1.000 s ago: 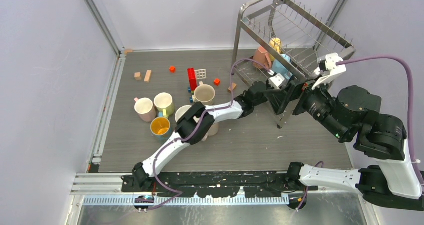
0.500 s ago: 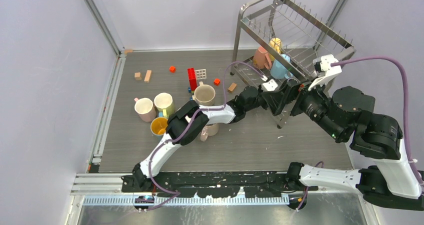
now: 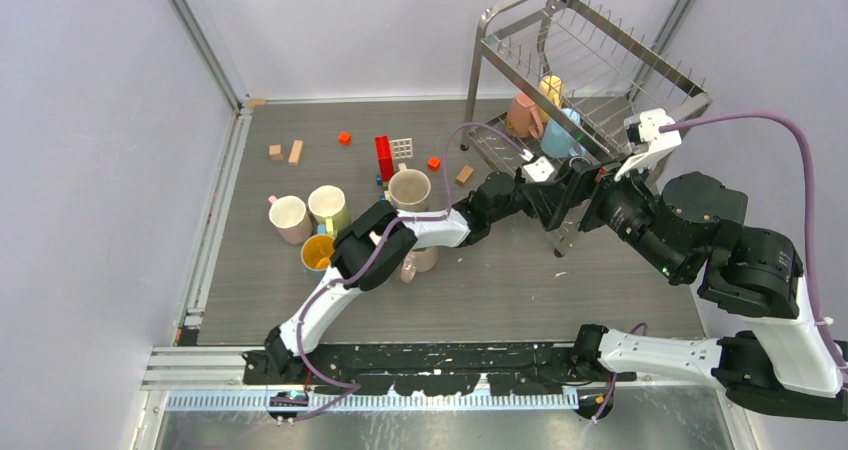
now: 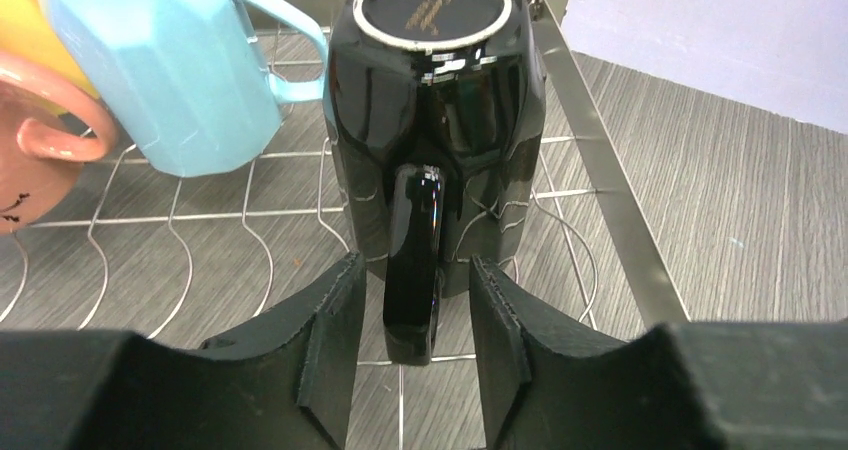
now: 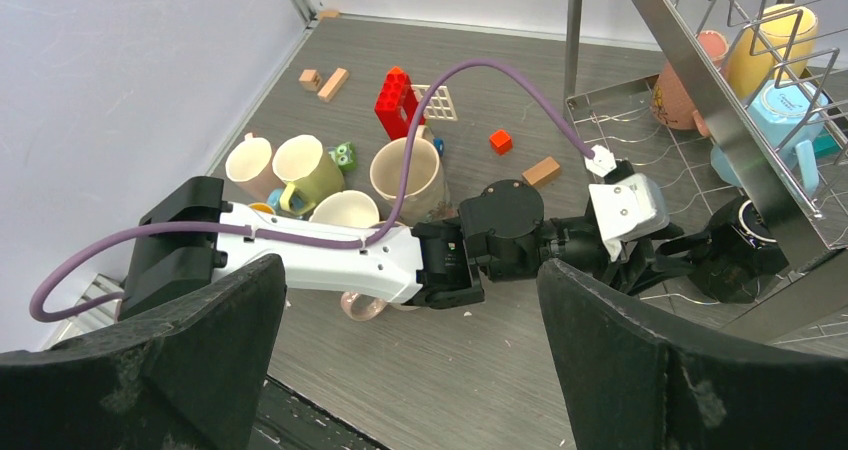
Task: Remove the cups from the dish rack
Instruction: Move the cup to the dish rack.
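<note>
Left end effector [image 4: 415,270], released, straddles the black cup [image 4: 430,120] by its handle at centre frame. The handle points straight at it, the cup resting on the dish rack [image 4: 597,170] wires. Right end effector [image 5: 410,270] gapes empty.

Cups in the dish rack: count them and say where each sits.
4. Black cup, handle between the left jaws; light blue cup beside it; pink cup and yellow cup beyond. More may be hidden.
</note>
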Controlling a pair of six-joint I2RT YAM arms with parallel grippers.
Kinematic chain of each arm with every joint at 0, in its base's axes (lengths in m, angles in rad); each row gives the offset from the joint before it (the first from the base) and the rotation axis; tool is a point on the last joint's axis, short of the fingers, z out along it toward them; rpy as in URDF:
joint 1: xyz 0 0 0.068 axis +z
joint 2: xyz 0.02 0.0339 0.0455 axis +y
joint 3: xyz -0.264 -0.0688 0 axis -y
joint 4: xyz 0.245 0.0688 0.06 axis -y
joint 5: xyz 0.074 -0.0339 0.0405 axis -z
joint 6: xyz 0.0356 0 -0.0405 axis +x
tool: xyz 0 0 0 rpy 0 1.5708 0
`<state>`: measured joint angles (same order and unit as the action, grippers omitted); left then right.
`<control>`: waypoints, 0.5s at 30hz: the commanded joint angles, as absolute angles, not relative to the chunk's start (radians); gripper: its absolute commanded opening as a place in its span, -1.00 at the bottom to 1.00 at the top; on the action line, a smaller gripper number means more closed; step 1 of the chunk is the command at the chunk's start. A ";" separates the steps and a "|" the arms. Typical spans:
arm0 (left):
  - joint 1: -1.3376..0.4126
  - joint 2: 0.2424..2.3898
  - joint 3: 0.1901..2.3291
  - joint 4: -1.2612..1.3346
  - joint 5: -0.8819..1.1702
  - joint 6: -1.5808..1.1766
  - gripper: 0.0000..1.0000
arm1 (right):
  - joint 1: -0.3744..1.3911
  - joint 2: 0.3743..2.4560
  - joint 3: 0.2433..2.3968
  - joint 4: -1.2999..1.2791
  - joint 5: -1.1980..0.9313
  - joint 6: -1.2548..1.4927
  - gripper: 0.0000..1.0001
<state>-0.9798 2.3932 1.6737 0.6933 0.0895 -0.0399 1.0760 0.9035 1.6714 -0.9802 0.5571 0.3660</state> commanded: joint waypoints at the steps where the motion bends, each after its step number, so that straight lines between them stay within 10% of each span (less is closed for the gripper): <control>1: -0.976 2.365 1.759 0.694 0.113 -0.030 -0.17 | 1.076 0.911 1.677 -0.939 0.578 0.370 1.00; 15: -0.938 2.356 1.825 0.445 0.242 -0.036 -0.31 | 1.076 0.904 1.665 -0.936 0.577 0.367 1.00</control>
